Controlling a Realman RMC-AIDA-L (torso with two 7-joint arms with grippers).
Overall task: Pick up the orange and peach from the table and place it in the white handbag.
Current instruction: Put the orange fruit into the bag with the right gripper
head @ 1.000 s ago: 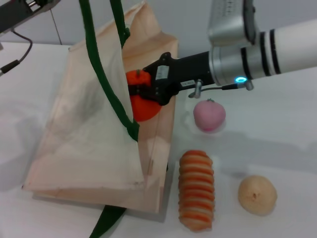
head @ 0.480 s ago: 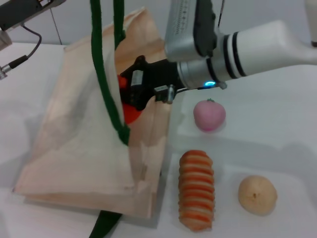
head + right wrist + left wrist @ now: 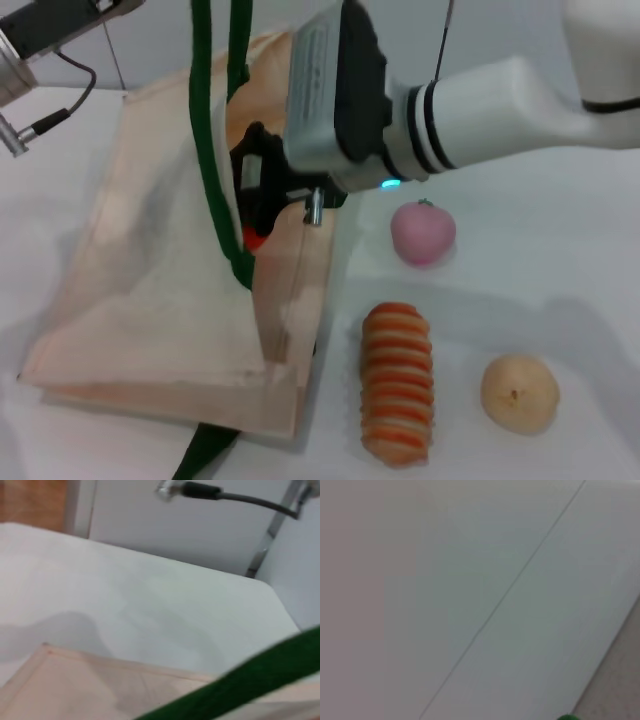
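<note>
right gripper [image 3: 252, 205]: reaches into the open mouth of the white handbag [image 3: 160, 270]; black fingers close on the orange [image 3: 252, 236], clamped on it — only a sliver of orange skin shows below the fingers, at the bag's inner edge.
orange: between the fingers, inside the bag opening, mostly hidden by the gripper body and the strap.
white handbag: lies flat on the table [image 3: 540, 200], mouth lifted; its dark green strap handles [image 3: 215, 130] rise straight up just beside the fingers, on the side away from the arm, and leave the head view at the top.
left gripper: out of the head view above the straps; fingers cannot be told. the left wrist view shows only a plain pale surface with a scrap of green at its edge.
peach [image 3: 423, 233]: on the table, well apart from the fingers, on the arm's side of the bag, untouched.
striped oblong roll [image 3: 397, 383]: on the table, nearer the robot than the peach, beside the bag's lower corner.
beige round fruit [image 3: 519, 394]: on the table — just beyond the roll, farthest from the fingers.
right wrist view: bag cloth edge and a green strap in front, bare table behind.
</note>
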